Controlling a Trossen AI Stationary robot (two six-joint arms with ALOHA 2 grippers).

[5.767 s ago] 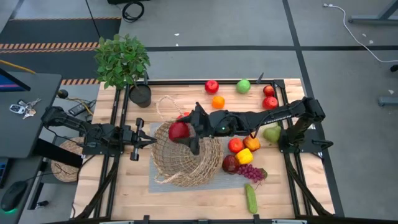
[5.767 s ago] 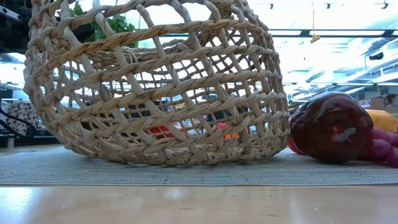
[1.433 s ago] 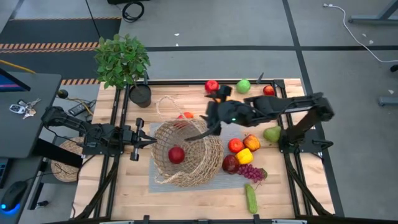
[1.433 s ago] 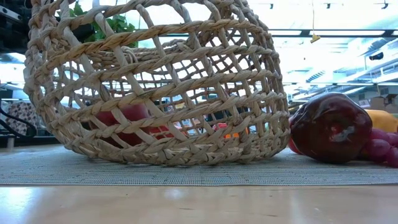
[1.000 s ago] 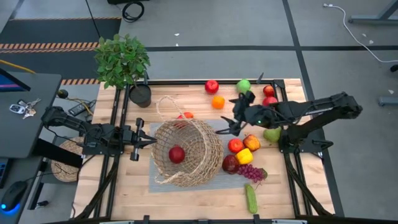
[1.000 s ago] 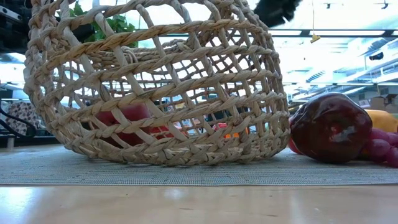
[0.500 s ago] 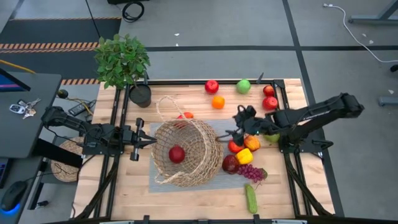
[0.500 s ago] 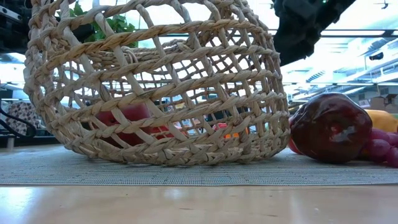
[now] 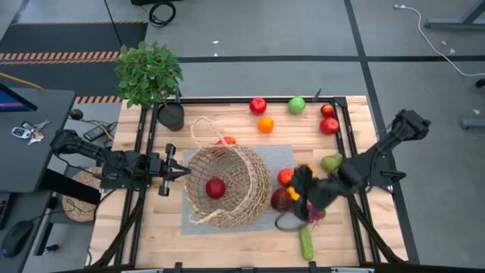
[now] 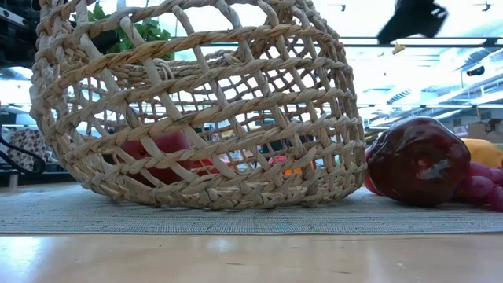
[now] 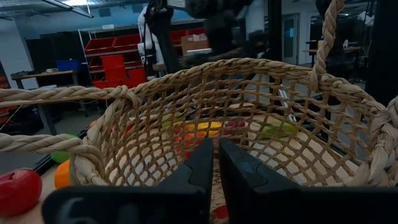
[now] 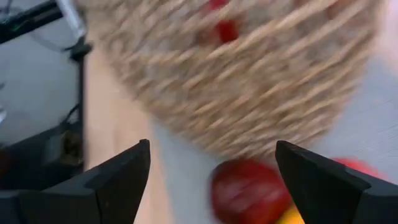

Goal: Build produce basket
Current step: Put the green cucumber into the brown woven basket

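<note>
On the grey mat at mid-desk: the wicker basket, tipped toward the left arm, thin handle looped behind it. Inside, one red apple, seen through the weave in the low view too. Just beside the basket's right edge, a cluster of produce: dark red apple, red fruit, purple grapes partly hidden, green pear, and a cucumber nearer the front edge. Along the far edge, well apart from the basket: red apple, orange, green apple, two more red apples. A red fruit just behind the basket. Potted plant at the far left corner.

Right hand blurred, low over the mat between dark apple and cucumber; fingers spread wide in the right wrist view, nothing between them, dark red apple ahead. Left hand level at the basket's left rim, fingers pressed together, pointing into the basket's mouth.
</note>
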